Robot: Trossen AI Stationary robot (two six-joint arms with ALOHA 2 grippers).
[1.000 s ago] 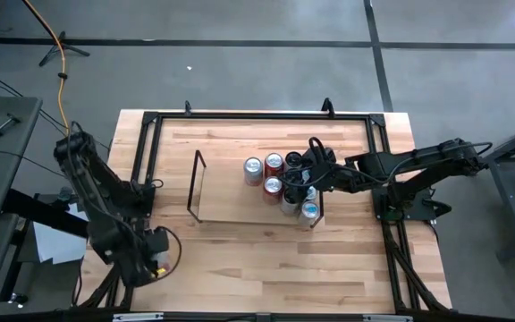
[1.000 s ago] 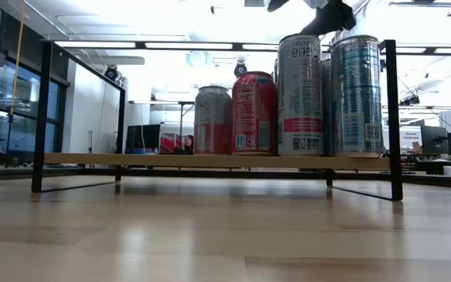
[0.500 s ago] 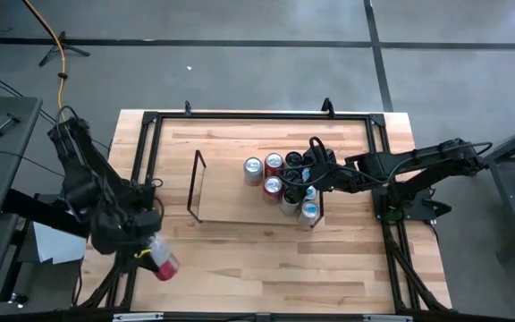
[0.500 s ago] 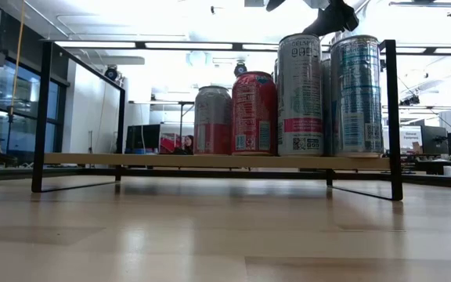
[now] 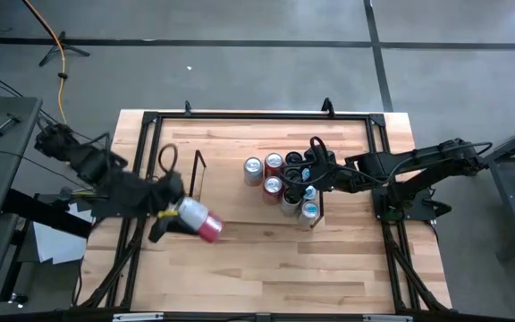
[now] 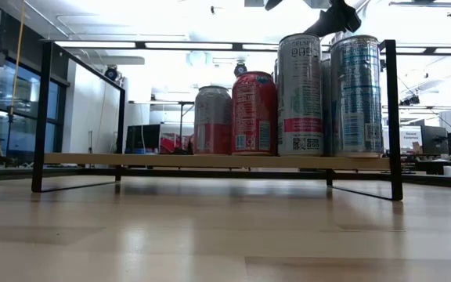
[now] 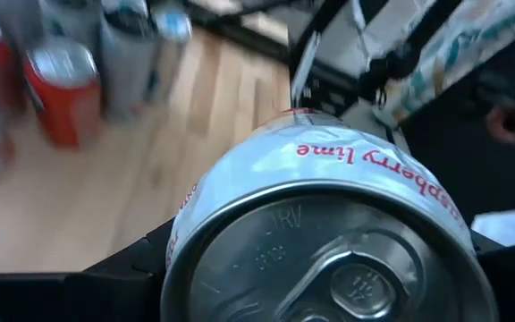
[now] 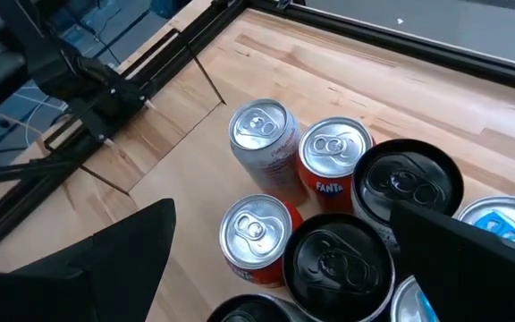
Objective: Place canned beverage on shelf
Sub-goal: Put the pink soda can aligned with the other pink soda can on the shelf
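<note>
2 arms are over the table (image 5: pixel 266 268), and only the left one has something in its grip. The left gripper (image 5: pixel 175 215) sits just off the left end of the shelf (image 5: pixel 231 201), its fingers closed around a pink and white can (image 5: pixel 199 221) that lies tipped on its side in the air, top end pointing back toward the left arm. From the left wrist camera that can (image 7: pixel 329 233) fills most of the view, silver lid and pull tab facing the lens, red lettering curving across its white side. The shelf stands near the middle of the table, a low pale board with a thin black wire frame (image 5: pixel 193 186) at its left end, and its left half is bare wood. At its right end stands a tight cluster of cans (image 5: pixel 284 183), red ones, silver ones and taller pale blue ones. Seen from table height, 2 short cans (image 6: pixel 233 117) stand beside 2 taller ones (image 6: pixel 331 94) on the board. The right gripper (image 5: pixel 307 170) hangs directly above that cluster with its fingers spread wide and holding nothing; its own camera looks down on the can lids (image 8: pixel 329 206).
</note>
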